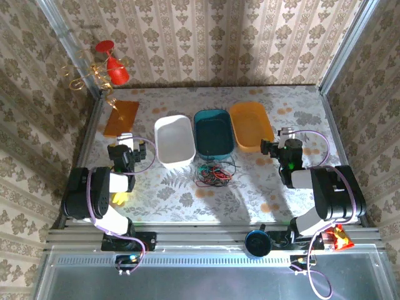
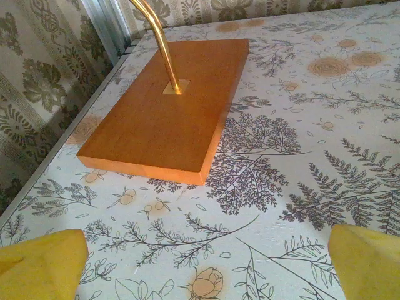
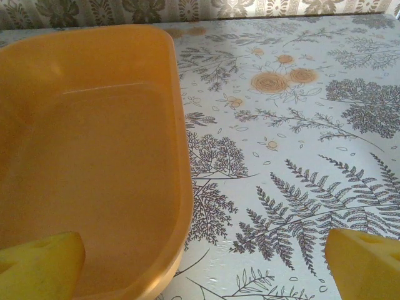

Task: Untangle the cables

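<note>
— Several cables [image 1: 212,173] lie bundled at the centre of the frame, just below the teal tray [image 1: 214,134] (nothing grips them).
— And the fingers?
— Left gripper [image 2: 206,267] and right gripper [image 3: 205,267] each spread wide, empty

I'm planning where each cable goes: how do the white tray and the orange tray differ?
Colour: white tray pale, orange tray vivid. Position: the white tray sits left of the teal tray, the orange tray right of it. Both are empty, rounded and similar in size.
</note>
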{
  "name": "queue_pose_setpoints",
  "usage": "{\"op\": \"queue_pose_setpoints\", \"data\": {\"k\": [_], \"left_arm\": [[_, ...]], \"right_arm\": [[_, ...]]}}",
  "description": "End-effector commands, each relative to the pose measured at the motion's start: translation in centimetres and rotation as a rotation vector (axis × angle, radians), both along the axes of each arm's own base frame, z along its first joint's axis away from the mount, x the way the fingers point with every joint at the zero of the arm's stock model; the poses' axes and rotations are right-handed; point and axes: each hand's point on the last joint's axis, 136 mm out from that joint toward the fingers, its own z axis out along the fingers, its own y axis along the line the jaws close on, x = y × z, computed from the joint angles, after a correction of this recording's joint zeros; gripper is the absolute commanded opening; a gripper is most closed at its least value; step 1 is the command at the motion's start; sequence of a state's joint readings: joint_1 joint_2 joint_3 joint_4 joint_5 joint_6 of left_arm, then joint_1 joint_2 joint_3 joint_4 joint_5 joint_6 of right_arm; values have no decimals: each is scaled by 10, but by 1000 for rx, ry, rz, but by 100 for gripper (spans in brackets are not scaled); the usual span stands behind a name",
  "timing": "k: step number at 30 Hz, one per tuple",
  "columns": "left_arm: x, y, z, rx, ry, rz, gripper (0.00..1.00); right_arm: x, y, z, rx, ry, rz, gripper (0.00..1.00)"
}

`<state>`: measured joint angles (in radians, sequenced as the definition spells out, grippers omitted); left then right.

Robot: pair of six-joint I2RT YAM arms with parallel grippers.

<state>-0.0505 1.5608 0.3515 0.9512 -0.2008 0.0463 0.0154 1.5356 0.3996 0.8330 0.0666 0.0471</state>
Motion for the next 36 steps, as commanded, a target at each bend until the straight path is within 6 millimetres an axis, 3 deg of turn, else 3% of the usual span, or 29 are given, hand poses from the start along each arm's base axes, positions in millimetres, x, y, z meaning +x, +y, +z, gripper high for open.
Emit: {"op": "queue_pose_setpoints", "data": {"k": [1,31,36], "left_arm": [[8,-1,12,-4,-39,-11,100],[8,-2,12,-6,-38,-16,100],[11,-24,9,-16,-16,-160,100]], "right_arm": [[4,2,9,-15,-28,12,100],[5,1,9,-12,-26,12,100],[5,-1,10,28,-32,30,100]]}}
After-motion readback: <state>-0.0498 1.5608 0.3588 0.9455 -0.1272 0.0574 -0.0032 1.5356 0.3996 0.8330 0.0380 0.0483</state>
